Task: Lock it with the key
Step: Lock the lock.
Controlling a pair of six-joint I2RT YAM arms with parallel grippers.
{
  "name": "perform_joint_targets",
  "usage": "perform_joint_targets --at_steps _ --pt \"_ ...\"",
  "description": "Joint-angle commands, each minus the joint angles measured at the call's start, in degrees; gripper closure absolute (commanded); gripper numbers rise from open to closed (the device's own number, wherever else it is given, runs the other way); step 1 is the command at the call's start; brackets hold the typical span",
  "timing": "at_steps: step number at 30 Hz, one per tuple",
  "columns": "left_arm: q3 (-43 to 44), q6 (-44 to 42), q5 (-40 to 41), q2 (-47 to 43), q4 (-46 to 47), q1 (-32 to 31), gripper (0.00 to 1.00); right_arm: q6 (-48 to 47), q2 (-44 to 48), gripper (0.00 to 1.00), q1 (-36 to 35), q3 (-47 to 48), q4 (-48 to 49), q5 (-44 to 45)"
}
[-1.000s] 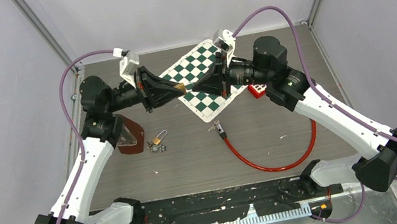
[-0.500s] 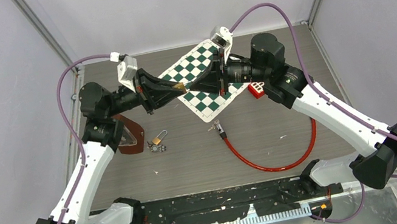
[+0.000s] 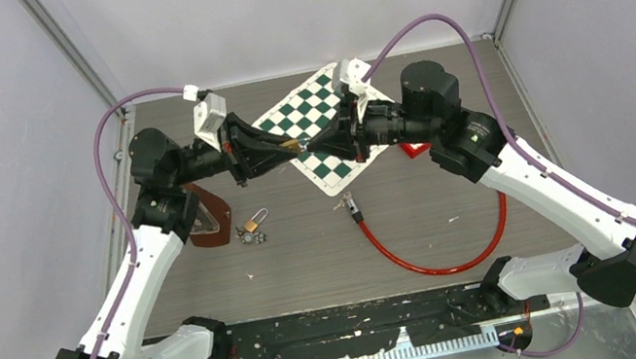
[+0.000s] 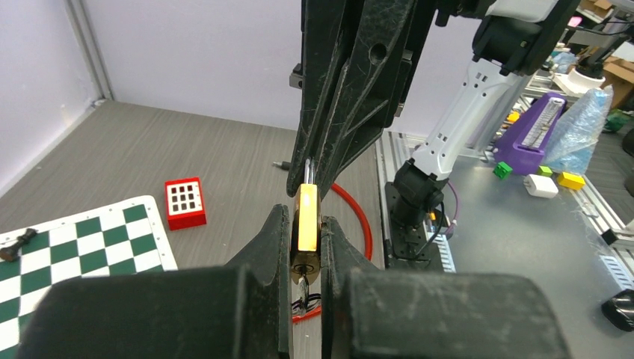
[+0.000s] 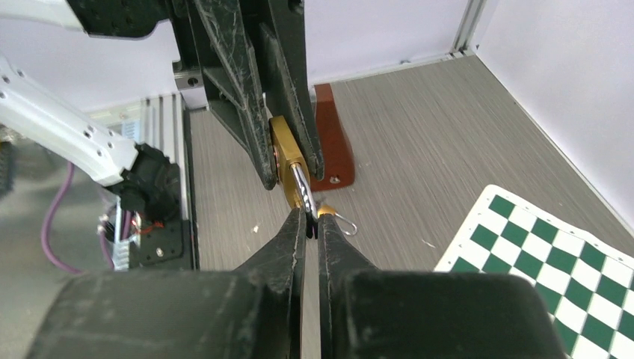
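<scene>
The left gripper (image 4: 304,218) is clamped on the brass padlock (image 4: 304,233). Its two fingers press on the body's broad faces, so the padlock sits edge-on between them, held up off the counter (image 3: 310,270). Only the narrow brass edge faces either wrist camera, and any brand or lettering on it cannot be read.

The steel shackle (image 5: 300,187) sticks out of the padlock past the left fingertips. The right gripper (image 5: 310,217) is closed on it, meeting the left gripper tip to tip. At the padlock's other end, toward the left gripper's palm, hangs a small dark ring-shaped piece (image 4: 303,288); whether it is the key cannot be told.

Below both grippers lies a green-and-white chequered mat (image 3: 307,110), with a dark chess piece (image 4: 19,241) on it. A red block (image 4: 185,203) with a white grid of square holes and no writing sits on the counter behind the right gripper, under that arm's wrist. A second padlock (image 3: 252,222), small and brass, lies on the counter below the left gripper and toward the arm bases. A dark bunch just beside it is too small to make out. A brown piece (image 3: 205,216) rests under the left arm. A red cable (image 3: 442,261) loops across the counter on the base side of the right gripper.
</scene>
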State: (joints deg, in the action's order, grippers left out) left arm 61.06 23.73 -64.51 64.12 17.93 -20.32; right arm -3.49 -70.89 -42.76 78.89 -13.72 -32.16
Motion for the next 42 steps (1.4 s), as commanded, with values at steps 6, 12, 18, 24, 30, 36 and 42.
perform_joint_targets --at_steps 6,12,18,24,30,36,42 --pt "3.35 -0.38 4.66 4.54 0.96 -7.14 1.0 -10.87 -7.57 0.95 -11.96 6.4 -7.57 -7.09" --pt "2.49 -1.25 5.77 3.97 0.1 -7.48 1.0 -11.02 -7.38 0.95 -12.28 6.21 -8.17 -4.07" --pt "1.76 -2.93 9.22 2.35 -3.25 -6.31 1.0 -8.83 -3.4 0.95 -10.01 4.79 -7.98 3.77" --pt "-0.76 6.44 11.71 0.84 4.12 -1.83 1.0 -0.75 4.15 0.39 0.65 -0.33 -3.1 -2.49" --pt "1.93 17.35 14.92 1.06 6.86 -1.39 1.0 12.27 10.51 0.13 6.35 -9.41 15.18 -3.83" --pt "1.39 25.97 20.84 0.16 8.91 -1.44 1.0 29.99 8.55 0.14 7.08 -11.92 30.92 -0.96" --pt "0.04 38.81 27.43 1.03 12.74 -1.41 1.0 49.76 4.15 0.19 7.14 -12.72 35.73 16.31"
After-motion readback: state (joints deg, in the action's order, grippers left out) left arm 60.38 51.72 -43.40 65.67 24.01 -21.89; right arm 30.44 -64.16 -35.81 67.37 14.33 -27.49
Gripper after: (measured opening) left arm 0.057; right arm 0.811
